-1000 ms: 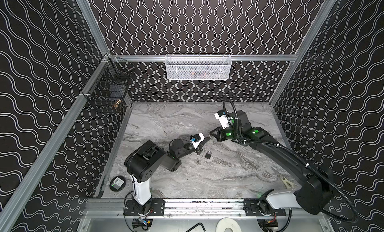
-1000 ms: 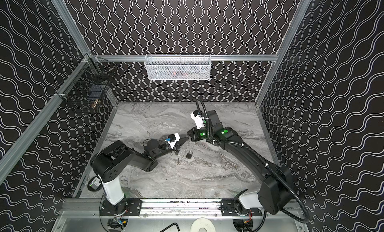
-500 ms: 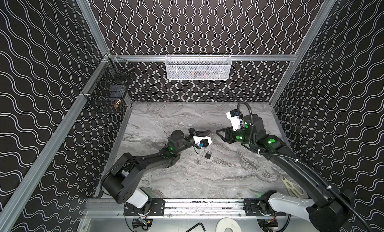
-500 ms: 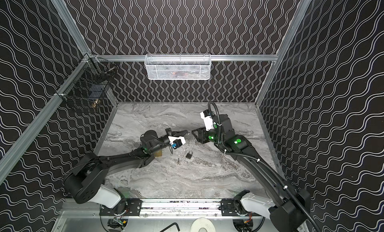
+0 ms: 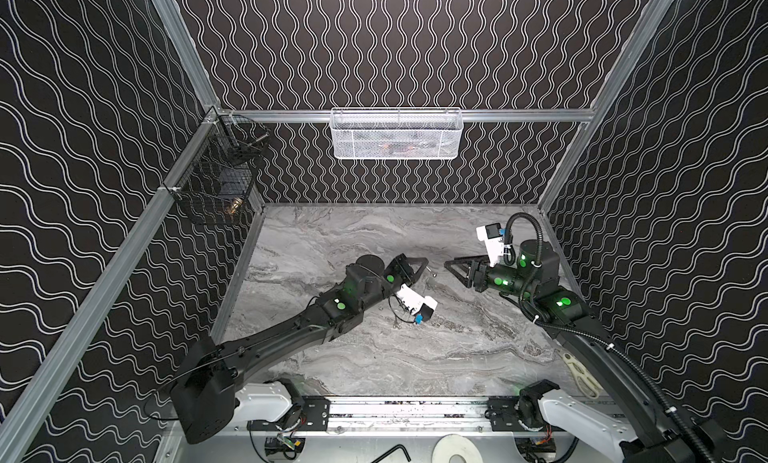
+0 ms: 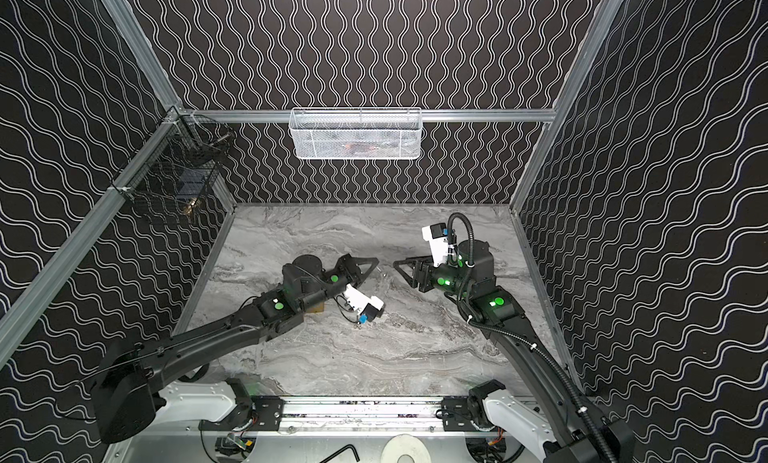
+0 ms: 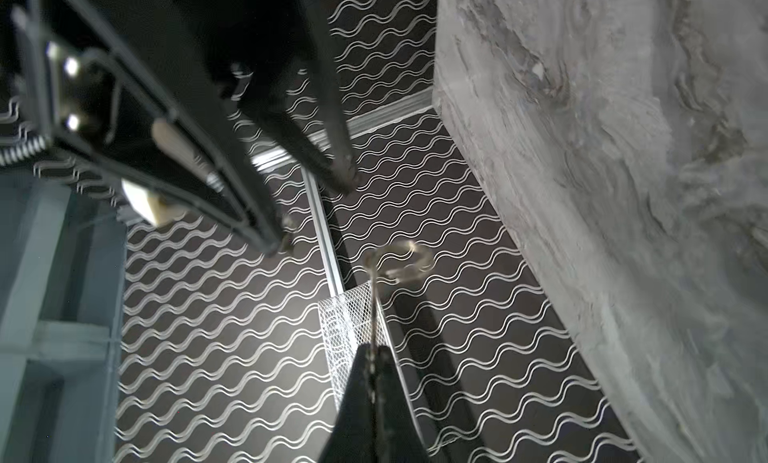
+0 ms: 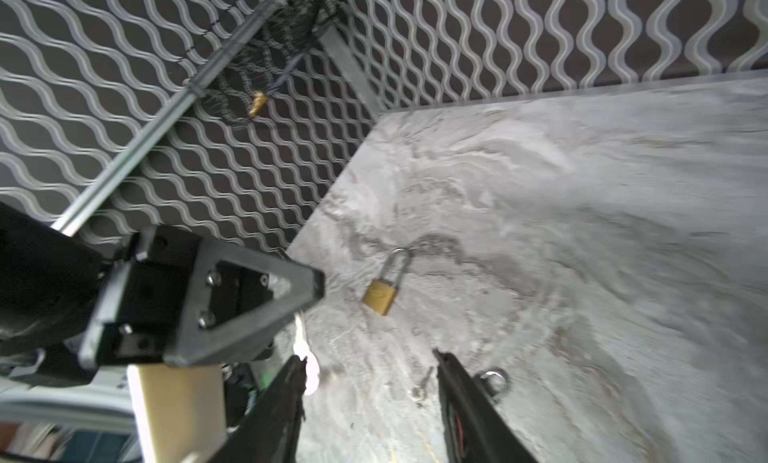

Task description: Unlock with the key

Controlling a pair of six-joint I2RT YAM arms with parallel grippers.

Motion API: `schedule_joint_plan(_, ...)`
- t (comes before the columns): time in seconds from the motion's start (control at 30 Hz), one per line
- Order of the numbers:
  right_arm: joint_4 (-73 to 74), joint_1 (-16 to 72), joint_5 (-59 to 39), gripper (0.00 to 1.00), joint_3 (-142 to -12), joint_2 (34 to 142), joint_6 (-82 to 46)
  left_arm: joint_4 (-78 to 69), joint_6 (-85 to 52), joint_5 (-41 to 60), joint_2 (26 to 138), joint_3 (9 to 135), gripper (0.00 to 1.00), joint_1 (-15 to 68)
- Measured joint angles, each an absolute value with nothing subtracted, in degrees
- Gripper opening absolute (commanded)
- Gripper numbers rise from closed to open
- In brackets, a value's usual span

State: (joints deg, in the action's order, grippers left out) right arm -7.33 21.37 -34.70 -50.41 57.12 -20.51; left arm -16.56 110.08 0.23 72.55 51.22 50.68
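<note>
Grey marbled desk (image 5: 457, 357), wavy black walls (image 5: 415, 45) around it. Above its middle I have the key (image 7: 375, 311) clamped between the closed left fingers (image 7: 353, 398), with its ring (image 7: 401, 261) jutting past the tips, clear of the surface. The brass padlock (image 8: 380, 294) lies flat on the desk near those fingers, not touching the key; both top views hide all or most of it behind the left forearm. My right fingers (image 8: 284, 398) stand parted and empty, facing the left ones. A white mesh basket (image 5: 395, 135) hangs on the back wall.
</note>
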Motion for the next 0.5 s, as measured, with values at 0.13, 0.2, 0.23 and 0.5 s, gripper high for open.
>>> schedule_joint_plan(0.13, -4.99, 21.39, -38.85, 0.57, -50.35, 57.54, -21.41, -11.79, 115.63, -3.22, 70.91, 53.39, 0.0, 51.79)
schedule_joint_plan(0.2, -4.43, 21.54, -40.36, 0.57, -50.35, 57.54, -21.41, -10.09, 116.84, -4.89, 70.02, 54.43, 0.0, 52.16)
schedule_joint_plan(0.23, -4.4, 21.63, -41.12, 0.57, -50.35, 57.54, -21.37, -9.23, 117.27, -5.08, 69.52, 55.07, 0.0, 52.56)
schedule_joint_plan(0.5, -2.26, 22.46, -45.95, 0.56, -48.75, 55.92, -21.19, -7.07, 118.72, -5.26, 68.93, 59.27, 0.0, 54.39)
